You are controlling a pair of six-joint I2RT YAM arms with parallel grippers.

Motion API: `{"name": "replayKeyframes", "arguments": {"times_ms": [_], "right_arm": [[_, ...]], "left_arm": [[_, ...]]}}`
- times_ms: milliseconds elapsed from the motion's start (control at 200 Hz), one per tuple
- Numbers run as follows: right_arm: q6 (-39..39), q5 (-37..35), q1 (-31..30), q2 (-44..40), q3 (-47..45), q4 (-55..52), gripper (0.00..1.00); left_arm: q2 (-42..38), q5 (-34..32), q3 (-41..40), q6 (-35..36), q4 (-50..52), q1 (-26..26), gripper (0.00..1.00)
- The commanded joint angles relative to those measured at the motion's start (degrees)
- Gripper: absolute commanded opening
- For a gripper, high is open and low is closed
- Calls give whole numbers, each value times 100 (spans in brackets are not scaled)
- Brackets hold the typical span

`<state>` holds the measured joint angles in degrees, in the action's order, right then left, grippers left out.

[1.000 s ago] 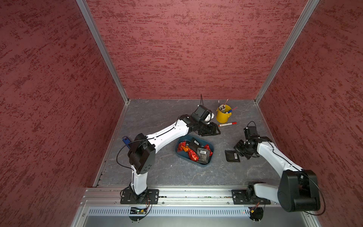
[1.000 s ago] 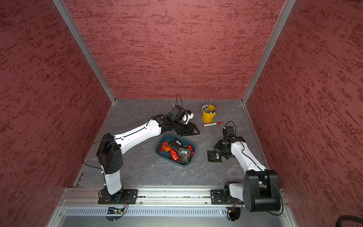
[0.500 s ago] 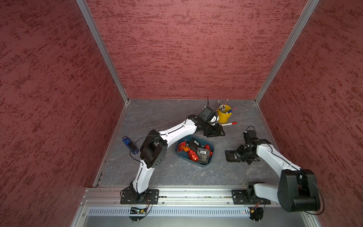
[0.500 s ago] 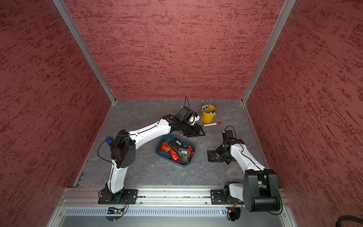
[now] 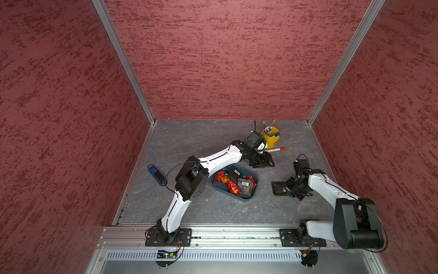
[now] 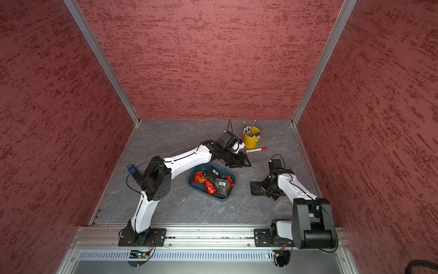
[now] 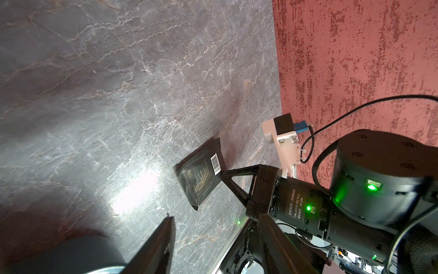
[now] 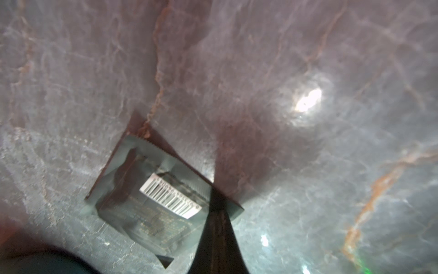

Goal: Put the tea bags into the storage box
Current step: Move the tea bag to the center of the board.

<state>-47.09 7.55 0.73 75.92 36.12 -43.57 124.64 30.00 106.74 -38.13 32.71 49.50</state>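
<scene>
Here, right fingers are shut above the black tea bag — left fingers half-open, holding nothing.

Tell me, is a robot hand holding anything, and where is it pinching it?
No, the right gripper is shut above the edge of a black tea bag, near the barcode label, not pinching it. The left gripper is open and holds nothing.

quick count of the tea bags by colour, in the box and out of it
black tea bag: 3, two in the storage box, one outside under the right gripper
red tea bag: 3 showing
orange tea bag: 1
total: 7 visible
</scene>
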Motion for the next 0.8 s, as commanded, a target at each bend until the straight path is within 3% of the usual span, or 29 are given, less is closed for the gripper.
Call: {"name": "replayKeyframes", "arguments": {"times_ms": [0,791], "right_arm": [[51,0,67,98,-72,307,0],[81,346,100,571,32,569,0]], "left_arm": [[257,79,161,-49,-122,99,60],[1204,131,906,70,343,149,59]]}}
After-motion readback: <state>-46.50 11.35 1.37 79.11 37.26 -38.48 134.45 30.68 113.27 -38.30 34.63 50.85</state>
